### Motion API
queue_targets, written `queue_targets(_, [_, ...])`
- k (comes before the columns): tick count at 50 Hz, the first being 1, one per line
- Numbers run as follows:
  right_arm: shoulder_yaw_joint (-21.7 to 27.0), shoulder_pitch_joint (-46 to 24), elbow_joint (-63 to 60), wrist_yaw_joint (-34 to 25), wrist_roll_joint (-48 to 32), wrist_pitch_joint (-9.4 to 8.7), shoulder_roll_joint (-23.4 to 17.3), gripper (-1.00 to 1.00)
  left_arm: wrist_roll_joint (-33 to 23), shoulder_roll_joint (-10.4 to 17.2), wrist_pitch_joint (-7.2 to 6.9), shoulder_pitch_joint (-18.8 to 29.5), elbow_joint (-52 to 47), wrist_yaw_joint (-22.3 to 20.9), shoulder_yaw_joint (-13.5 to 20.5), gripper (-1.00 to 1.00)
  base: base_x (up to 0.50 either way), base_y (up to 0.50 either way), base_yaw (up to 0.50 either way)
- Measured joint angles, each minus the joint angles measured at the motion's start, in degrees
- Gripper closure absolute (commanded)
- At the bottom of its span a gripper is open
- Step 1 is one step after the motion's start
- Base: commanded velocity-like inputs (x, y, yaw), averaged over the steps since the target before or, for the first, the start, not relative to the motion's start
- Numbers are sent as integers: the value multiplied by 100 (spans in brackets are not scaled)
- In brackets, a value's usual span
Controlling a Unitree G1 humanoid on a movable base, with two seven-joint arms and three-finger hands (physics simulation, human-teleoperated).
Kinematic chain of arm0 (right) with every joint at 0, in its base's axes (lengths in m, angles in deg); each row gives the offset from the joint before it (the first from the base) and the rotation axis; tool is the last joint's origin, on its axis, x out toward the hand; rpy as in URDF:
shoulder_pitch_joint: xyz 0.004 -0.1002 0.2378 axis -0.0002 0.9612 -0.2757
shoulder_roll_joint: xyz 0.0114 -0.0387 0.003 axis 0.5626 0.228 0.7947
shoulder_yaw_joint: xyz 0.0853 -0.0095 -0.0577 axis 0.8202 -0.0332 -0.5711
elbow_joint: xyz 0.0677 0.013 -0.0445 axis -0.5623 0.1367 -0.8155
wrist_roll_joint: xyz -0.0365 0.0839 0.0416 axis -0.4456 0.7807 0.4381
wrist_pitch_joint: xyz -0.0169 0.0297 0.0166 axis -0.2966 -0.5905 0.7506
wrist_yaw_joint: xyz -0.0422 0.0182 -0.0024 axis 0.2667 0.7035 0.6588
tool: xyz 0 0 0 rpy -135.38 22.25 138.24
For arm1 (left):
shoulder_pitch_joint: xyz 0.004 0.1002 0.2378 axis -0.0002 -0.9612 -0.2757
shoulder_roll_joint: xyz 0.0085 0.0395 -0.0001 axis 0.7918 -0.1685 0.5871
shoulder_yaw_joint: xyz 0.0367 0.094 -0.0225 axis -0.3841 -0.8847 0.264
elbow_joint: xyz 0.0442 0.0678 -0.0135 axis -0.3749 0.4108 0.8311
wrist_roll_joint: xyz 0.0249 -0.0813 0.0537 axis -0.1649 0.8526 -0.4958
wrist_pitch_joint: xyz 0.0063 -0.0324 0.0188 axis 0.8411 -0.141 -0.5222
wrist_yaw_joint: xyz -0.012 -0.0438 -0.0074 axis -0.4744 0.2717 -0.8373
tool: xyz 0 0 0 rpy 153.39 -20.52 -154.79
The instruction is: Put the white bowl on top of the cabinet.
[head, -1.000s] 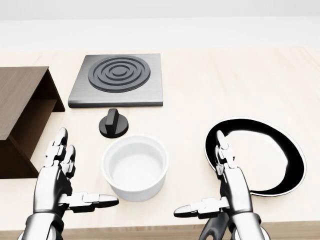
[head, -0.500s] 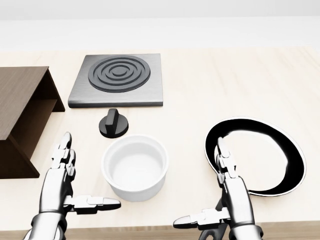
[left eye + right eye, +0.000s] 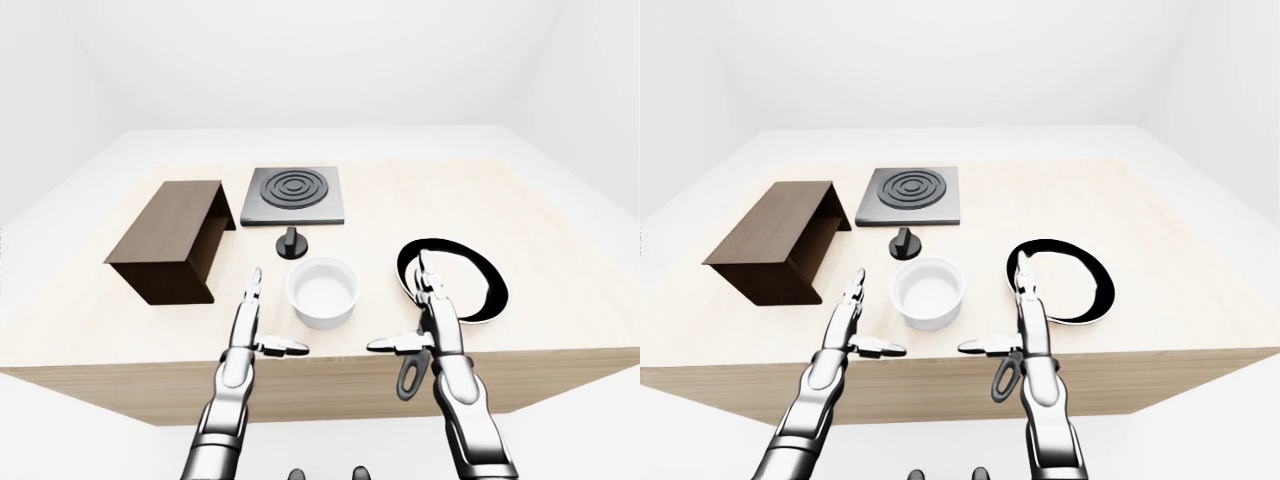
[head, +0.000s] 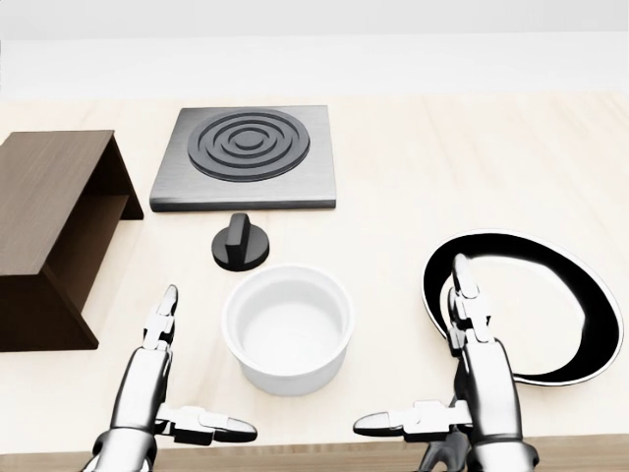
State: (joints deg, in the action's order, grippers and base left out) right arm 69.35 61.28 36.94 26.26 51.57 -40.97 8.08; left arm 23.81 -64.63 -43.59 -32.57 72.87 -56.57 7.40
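Over the last second the whole head view slid right, a camera shift, while the white bowl sat ungrasped on the bench between the spread-fingered left hand and right hand, both empty, the cabinet well apart.

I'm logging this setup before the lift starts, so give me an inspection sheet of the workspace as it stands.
Surface: pale wooden table, flat.
Job's things: white bowl upright and empty, near the table's lower edge; brown cabinet at left, top bare.
Clutter: hotplate; black knob just above the bowl; black pan at right.
Grippers: left hand and right hand open, either side of the bowl, not touching it.
Cables: nothing seen.
Surroundings: plain white walls and floor.
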Motion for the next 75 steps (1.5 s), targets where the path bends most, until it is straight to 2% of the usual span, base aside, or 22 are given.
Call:
queue_targets(20, [46,43,-186,71,-6,0,3,-100,-294,-15,174,96,425,37,-68,-100,0,24,0])
queue_targets(35, [39,2,-128,78,-9,0,7,-100,-164,-20,105,115,286,66,-4,-100,0,11,0])
queue_targets(39, [61,-4,-177,50,27,-15,-2,-100,-123,-41,26,151,255,81,-14,-100,0,0,0])
queue_targets(48, [203,-85,-274,58,90,-128,-43,-100,-207,-116,-309,222,-70,138,-129,-100,0,0,0])
queue_targets(60, [340,-140,-308,120,-34,-99,-102,-100,-858,-313,-769,464,-402,516,-449,-100,0,0,0])
queue_targets(75, [465,-223,-338,80,-28,-185,-145,-100,-1705,-539,-788,731,-502,760,-780,-100,0,0,0])
